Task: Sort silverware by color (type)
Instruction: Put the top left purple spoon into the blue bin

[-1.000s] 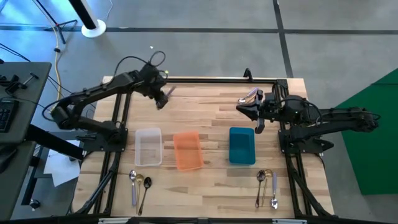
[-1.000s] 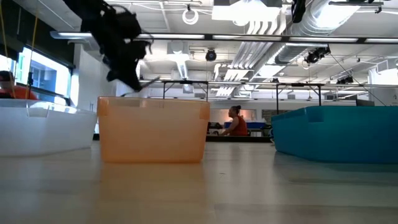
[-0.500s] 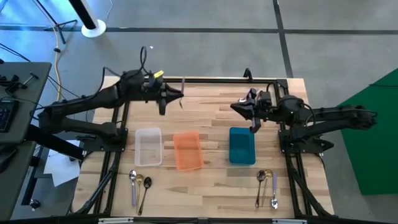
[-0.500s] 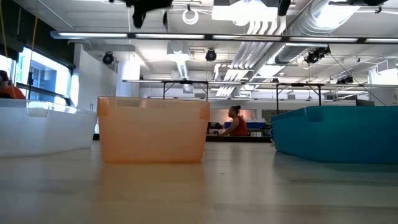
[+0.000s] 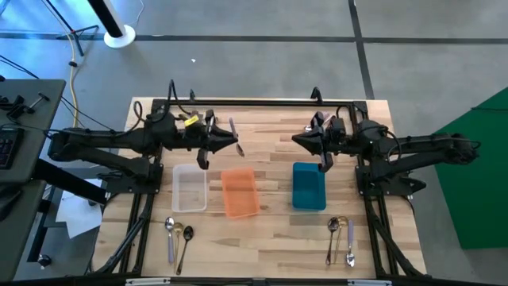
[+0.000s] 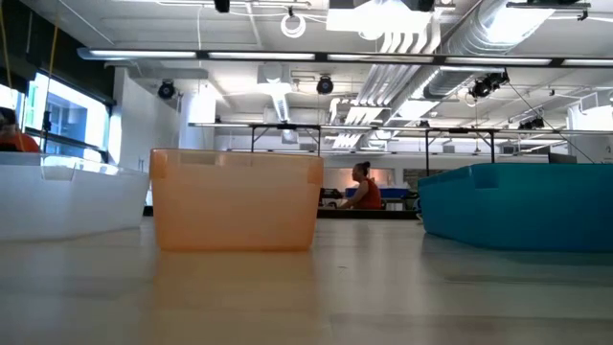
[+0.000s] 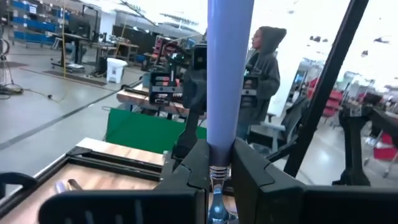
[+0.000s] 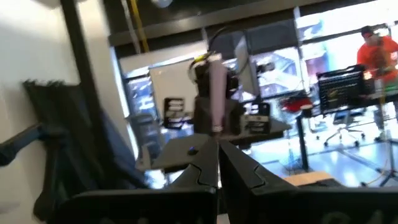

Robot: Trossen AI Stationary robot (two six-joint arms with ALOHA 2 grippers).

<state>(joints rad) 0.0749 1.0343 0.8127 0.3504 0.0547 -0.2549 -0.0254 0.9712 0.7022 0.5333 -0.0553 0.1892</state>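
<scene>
My left gripper [image 5: 229, 144] hovers over the table's middle, beyond the orange tray [image 5: 239, 191], shut on a lilac-handled spoon [image 5: 232, 129]. In the left wrist view the lilac handle [image 7: 229, 74] rises past the gripper [image 7: 217, 169]. My right gripper [image 5: 298, 141] hangs beyond the blue tray [image 5: 309, 185], facing the left one; its fingers [image 8: 208, 171] are closed together with nothing visible between them. A few spoons [image 5: 176, 236] lie flat by the near edge on the left, and a few more spoons [image 5: 341, 237] on the right. My left gripper pinches the spoon between its two fingers [image 7: 196, 163] where the lilac handle meets the metal neck [image 7: 216, 174]. The fingers lie across the spoon. The spoon is lifted clear of the table, and its handle sticks out past the fingertips.
The clear tray [image 5: 190, 187], orange tray and blue tray stand in a row across the table's middle; the low view shows the orange tray's wall [image 6: 237, 201] and the blue one [image 6: 517, 206]. A black frame rail [image 5: 262, 102] runs along the far edge. People show in the room behind.
My left gripper has swung from the far left corner toward the table's middle and a little nearer, turning level, still shut on the spoon. The arm has left the low view. My right gripper has edged slightly left.
</scene>
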